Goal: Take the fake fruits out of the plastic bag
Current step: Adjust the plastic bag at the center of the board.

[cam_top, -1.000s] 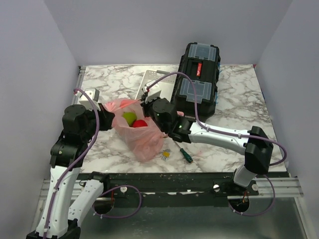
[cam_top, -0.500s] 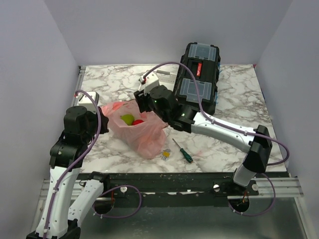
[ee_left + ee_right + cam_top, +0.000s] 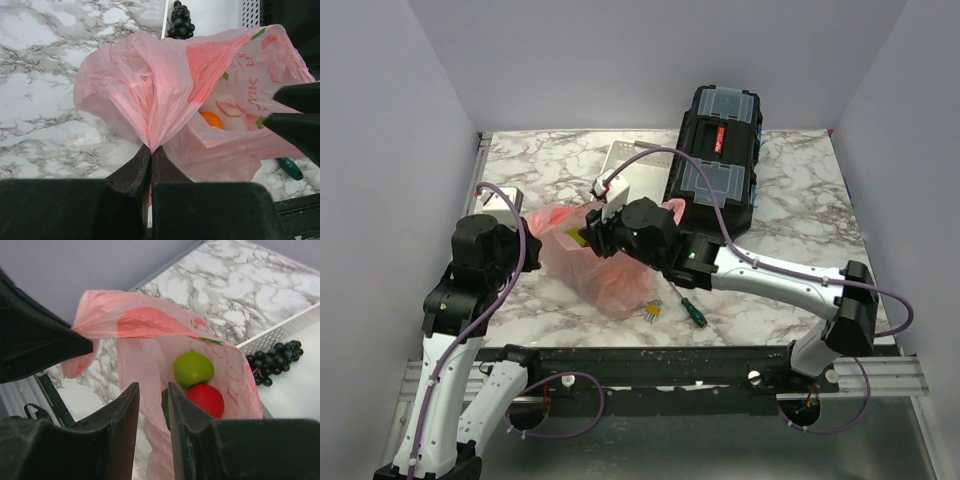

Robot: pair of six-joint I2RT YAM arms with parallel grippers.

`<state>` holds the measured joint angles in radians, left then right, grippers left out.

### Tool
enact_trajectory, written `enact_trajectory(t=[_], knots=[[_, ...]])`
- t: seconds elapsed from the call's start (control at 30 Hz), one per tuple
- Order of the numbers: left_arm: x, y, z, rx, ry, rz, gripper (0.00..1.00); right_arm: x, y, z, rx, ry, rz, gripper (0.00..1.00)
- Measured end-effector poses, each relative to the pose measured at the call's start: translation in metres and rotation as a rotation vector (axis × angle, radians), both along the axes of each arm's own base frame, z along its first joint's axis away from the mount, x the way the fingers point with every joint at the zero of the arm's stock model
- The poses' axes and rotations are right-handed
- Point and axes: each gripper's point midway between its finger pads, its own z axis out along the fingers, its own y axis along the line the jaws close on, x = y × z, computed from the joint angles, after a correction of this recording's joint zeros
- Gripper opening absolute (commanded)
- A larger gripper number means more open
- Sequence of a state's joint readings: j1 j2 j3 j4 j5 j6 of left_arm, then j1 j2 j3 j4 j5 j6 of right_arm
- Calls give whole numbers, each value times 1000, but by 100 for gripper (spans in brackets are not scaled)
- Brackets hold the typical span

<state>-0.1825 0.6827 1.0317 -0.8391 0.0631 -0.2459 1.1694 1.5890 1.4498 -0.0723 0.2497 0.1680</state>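
Observation:
The pink plastic bag (image 3: pixel 605 275) lies on the marble with its mouth held up. My left gripper (image 3: pixel 151 147) is shut on a gathered pleat of the bag's rim. My right gripper (image 3: pixel 152 390) hangs over the bag's mouth, its jaws a narrow gap apart with the bag's near wall in that gap. Inside the bag, the right wrist view shows a light green fruit (image 3: pixel 193 368), a red fruit (image 3: pixel 205 399) and a sliver of a dark green one (image 3: pixel 164 405). An orange fruit (image 3: pixel 212 119) shows in the left wrist view.
A white tray (image 3: pixel 635 170) behind the bag holds black grapes (image 3: pixel 276 357). A black toolbox (image 3: pixel 720 150) stands at the back right. A green-handled screwdriver (image 3: pixel 692 311) and a small yellow item (image 3: pixel 651 311) lie near the front edge.
My right gripper swung back toward the tray, then came forward and down over the bag's mouth, and its jaws came apart. The left gripper kept its hold on the rim.

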Motion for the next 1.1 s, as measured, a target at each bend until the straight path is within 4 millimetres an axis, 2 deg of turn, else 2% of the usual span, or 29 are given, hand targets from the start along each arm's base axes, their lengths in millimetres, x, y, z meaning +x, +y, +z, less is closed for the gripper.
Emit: enact_trajectory(t=[0.13,0.23,0.33,0.5,0.67,0.73,0.77,0.83,0.9,0.93,0.97,1.07,1.1], knots=[[-1,0,1,5,-7,-3,0,16,10,-39,-36,16,-45,45],[-2,1,1,12,-11,-7,0,24,18,-67,-84,22,-51,44],[-1,2,1,19,-10,-7,0,24,25,-95,-132,33,-23,38],[5,17,-8,50,-2,86,0,-3,24,-153,-174,90,60,30],[16,40,-40,88,67,252,0,-40,23,-224,-148,246,132,28],[18,46,-54,103,105,295,1,-49,22,-251,-172,294,143,32],[18,47,-61,108,123,306,5,-53,22,-261,-182,312,143,36],[18,47,-69,115,152,310,23,-58,20,-268,-189,329,143,41],[18,45,-72,113,164,299,55,-59,22,-263,-171,327,145,45],[18,43,-72,109,165,285,64,-59,23,-260,-161,327,145,46],[18,40,-72,102,167,271,71,-59,23,-256,-151,326,145,47],[13,31,-71,59,185,241,80,-59,26,-238,-107,323,143,53],[12,29,-70,45,187,234,87,-59,27,-230,-86,323,143,54]])
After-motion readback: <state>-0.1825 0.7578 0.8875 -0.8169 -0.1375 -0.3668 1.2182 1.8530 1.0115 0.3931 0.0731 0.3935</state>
